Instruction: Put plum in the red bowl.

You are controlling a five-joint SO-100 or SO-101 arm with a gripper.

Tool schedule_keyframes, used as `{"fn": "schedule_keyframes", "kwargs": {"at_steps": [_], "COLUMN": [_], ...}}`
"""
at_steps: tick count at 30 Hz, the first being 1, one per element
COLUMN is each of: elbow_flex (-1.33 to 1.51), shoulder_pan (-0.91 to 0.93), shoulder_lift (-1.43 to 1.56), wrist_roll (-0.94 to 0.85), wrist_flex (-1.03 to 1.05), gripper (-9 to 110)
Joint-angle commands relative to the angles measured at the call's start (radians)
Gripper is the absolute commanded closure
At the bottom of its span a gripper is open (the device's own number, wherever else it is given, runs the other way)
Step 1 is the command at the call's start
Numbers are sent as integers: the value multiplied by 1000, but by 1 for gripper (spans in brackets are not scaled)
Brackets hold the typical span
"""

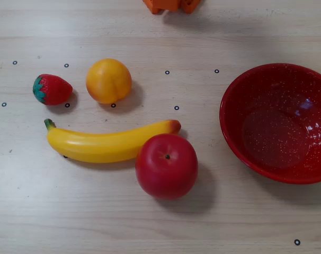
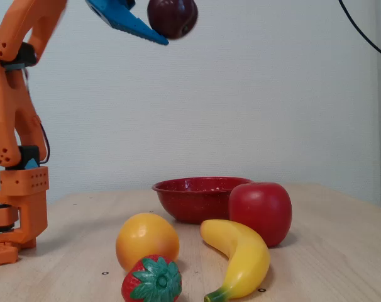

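In the fixed view, the plum (image 2: 172, 16), small, glossy and dark maroon, hangs high in the air at the top of the frame. My gripper (image 2: 167, 28) is shut on it; one blue finger (image 2: 129, 20) shows under and left of it, and the other finger is hidden. The plum is well above the table, roughly over the red bowl (image 2: 190, 202) as this view shows it. In the overhead view the red bowl (image 1: 235, 135) stands empty at the right, and the plum and the gripper's fingers are out of view. Only an orange bit of the arm (image 1: 171, 5) shows at the top edge.
A big red apple (image 1: 166, 165) (image 2: 260, 212), a banana (image 1: 105, 144) (image 2: 238, 255), an orange (image 1: 108, 80) (image 2: 147, 241) and a strawberry (image 1: 52, 89) (image 2: 152, 280) lie left of the bowl in the overhead view. The arm's orange base (image 2: 17, 201) stands at the fixed view's left.
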Motion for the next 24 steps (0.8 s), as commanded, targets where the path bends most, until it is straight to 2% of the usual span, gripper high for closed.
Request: {"fn": "schedule_keyframes", "kwargs": {"at_steps": [1,6,11,16,24], "elbow_flex": [-34,-2,175,391,758], "shoulder_pan": [109,324,472,561,624], "shoulder_lift": [77,80,55,15,-66], "wrist_roll": [-160,-373,-502,-472,-296], "wrist_flex": [37,-28,-265,-566,-956], "gripper": [101,101,101,101,101]}}
